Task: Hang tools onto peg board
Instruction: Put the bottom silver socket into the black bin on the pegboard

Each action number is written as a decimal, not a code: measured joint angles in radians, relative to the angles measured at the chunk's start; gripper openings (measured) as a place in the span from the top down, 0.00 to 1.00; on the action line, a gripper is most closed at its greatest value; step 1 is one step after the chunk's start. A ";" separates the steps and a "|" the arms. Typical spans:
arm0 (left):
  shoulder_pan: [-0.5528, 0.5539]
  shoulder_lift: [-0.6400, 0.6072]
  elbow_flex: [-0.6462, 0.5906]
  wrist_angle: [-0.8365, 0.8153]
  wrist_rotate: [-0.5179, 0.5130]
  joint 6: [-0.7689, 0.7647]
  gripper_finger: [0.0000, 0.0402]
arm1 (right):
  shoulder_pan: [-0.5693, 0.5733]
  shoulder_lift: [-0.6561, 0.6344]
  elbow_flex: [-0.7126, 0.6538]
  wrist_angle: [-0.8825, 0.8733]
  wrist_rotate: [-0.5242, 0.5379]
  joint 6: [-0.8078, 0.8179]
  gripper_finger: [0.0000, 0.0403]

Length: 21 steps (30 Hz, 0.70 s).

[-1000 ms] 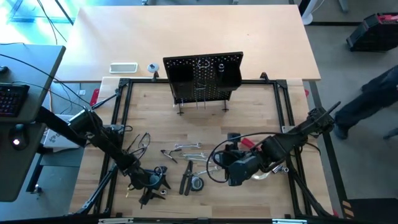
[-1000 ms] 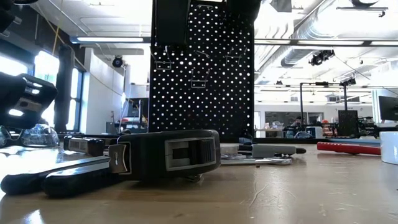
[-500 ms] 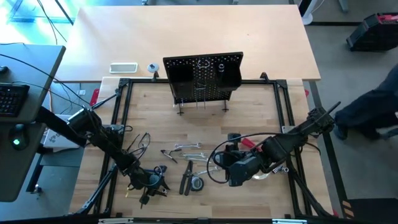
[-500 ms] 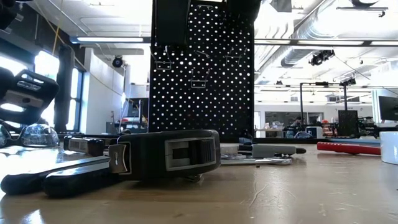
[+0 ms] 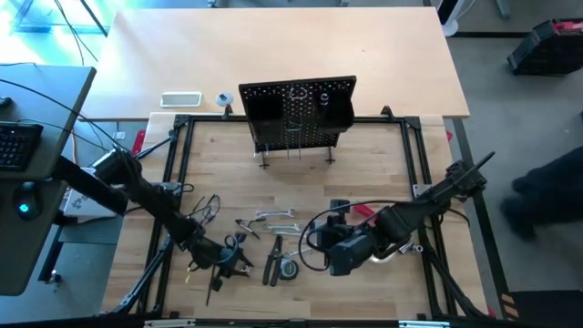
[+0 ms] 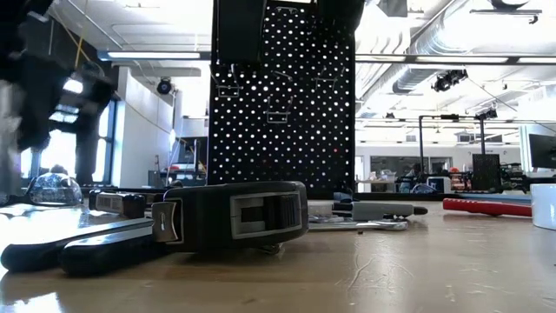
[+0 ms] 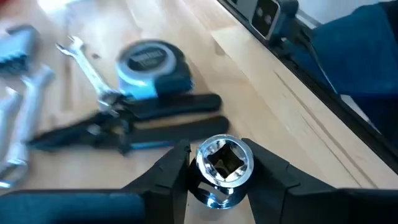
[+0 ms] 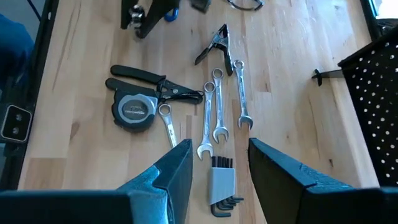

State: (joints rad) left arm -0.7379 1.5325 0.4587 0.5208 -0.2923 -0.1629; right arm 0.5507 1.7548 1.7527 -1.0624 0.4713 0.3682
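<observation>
The black peg board (image 5: 297, 114) stands upright on thin legs at the table's far middle (image 6: 282, 96). Tools lie on the wood in front of it: silver wrenches (image 8: 214, 106), dark pliers (image 8: 152, 81), a tape measure (image 7: 149, 65), a hex key set (image 8: 222, 186), a spring clamp (image 8: 214, 43) and safety glasses (image 5: 208, 210). My left gripper (image 5: 228, 260), near the front left, is shut on a chrome socket (image 7: 224, 165). My right gripper (image 5: 332, 255) hovers open above the wrenches with nothing between its fingers (image 8: 214, 168). My left gripper pinches the socket's round side wall (image 7: 200, 163) between its two fingers, one on each side. The socket's square opening (image 7: 225, 162) faces back toward the wrist camera. The fingers slant downward from the table's left side. The socket appears raised off the wood.
A black metal frame (image 5: 182, 146) rims the work area. A red-handled tool (image 6: 486, 207) and a white cup (image 6: 546, 204) sit at the right. Beyond the frame, on the far table, lies a white slab (image 5: 180, 98). A person in dark blue stands at the right (image 5: 547, 182).
My left gripper has shut on the chrome socket, its widely spread fingers closing in. It has then risen with the socket and drifted slightly toward the table's far side. The other tools lie as before.
</observation>
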 joint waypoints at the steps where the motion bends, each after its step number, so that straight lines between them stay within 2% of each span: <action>1: 0.011 -0.026 0.000 -0.016 0.000 0.016 0.73 | 0.000 0.007 0.000 0.004 0.000 0.002 0.62; 6: 0.069 -0.157 0.051 -0.159 0.011 0.100 0.73 | 0.003 0.050 0.000 0.014 0.025 0.023 0.62; 10: 0.123 -0.236 0.156 -0.344 0.021 0.178 0.73 | 0.007 0.079 0.000 -0.014 0.079 0.063 0.62; 14: 0.181 -0.275 0.297 -0.528 0.020 0.259 0.73 | 0.018 0.102 0.000 -0.067 0.158 0.123 0.62; 21: 0.287 -0.286 0.539 -0.706 0.020 0.430 0.73 | 0.043 0.106 0.000 -0.163 0.246 0.272 0.62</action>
State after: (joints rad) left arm -0.4510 1.2465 0.9976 -0.1856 -0.2722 0.2669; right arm 0.5934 1.8610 1.7523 -1.2257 0.7177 0.6398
